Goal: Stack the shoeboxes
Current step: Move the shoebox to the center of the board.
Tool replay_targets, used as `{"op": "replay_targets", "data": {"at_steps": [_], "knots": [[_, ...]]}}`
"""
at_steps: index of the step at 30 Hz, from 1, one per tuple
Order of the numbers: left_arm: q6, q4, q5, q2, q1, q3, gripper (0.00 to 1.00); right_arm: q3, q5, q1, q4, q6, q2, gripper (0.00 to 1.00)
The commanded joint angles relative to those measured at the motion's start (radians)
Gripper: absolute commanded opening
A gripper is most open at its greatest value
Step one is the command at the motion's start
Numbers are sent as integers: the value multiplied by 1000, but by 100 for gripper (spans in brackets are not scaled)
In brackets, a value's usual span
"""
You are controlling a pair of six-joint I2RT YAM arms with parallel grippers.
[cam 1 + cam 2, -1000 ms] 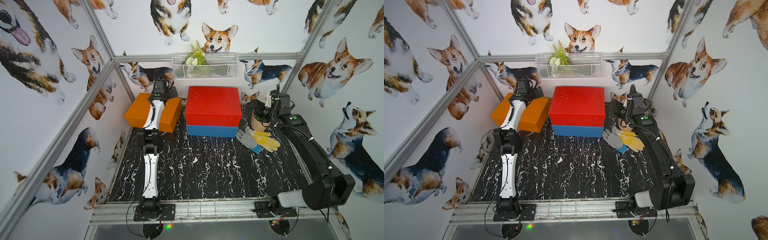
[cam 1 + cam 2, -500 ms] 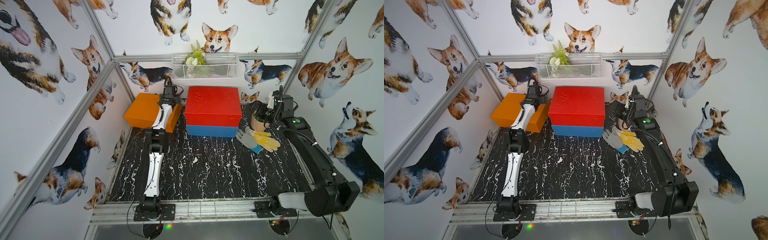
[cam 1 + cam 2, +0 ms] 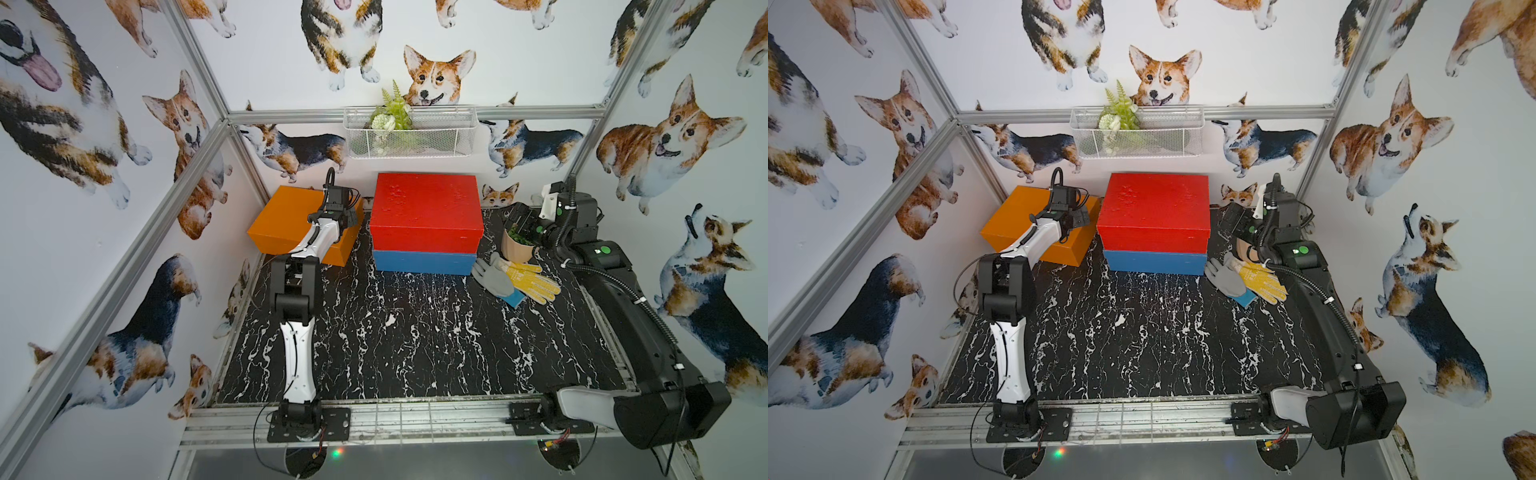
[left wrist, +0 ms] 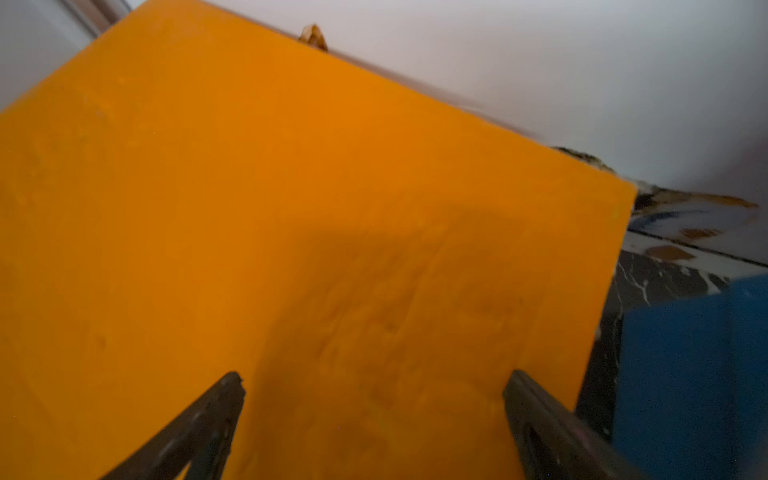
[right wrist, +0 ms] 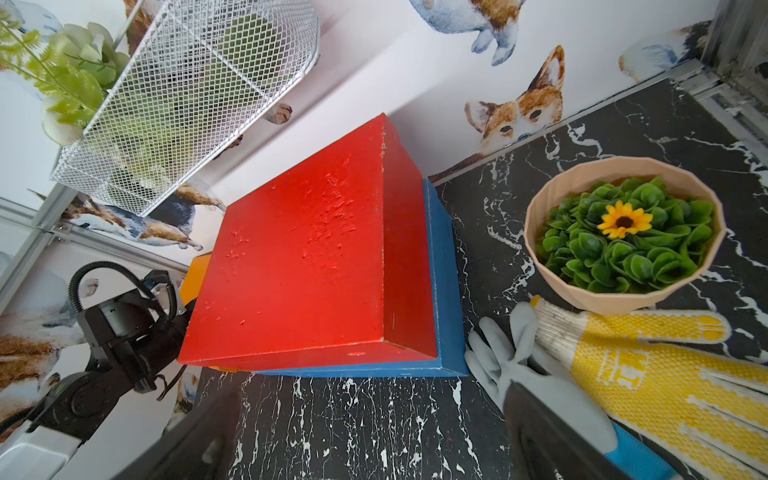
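Lifting the orange shoebox (image 3: 286, 220) onto the red shoebox (image 3: 426, 212) looks like the step in hand, since the red one already sits on the blue shoebox (image 3: 422, 262) at the back middle of the table (image 3: 415, 340). To do it well, I would take the orange box by an edge or press it between both hands, because its lid looks far wider than the jaws can span. It should be kept level going up, clear the red lid's edge, and be set down square so the pile does not lean.

The orange box rests on the table at the back left, just beside the pile but apart from it. The left hand (image 4: 374, 378) hovers over its lid, near the edge facing the pile, jaws spread wide and holding nothing. Whether the tips touch the lid I cannot tell. The right hand (image 5: 374, 395) is likewise wide open and empty. It hangs beyond the pile above the gloves (image 3: 532, 282), near the flower pot (image 3: 515, 249) and well apart from the orange box.
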Motion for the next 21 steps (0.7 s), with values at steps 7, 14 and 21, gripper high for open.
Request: {"op": "replay_targets", "data": {"at_steps": [7, 14, 21], "knots": [[-136, -91, 176, -376, 0, -551, 100, -62, -62, 0, 15, 45, -95, 100], [-218, -136, 173, -690, 17, -786, 100, -91, -90, 0, 13, 63, -118, 100], [-303, -171, 196, -1062, 111, -964, 100, -74, -22, 91, -17, 43, -118, 100]]}}
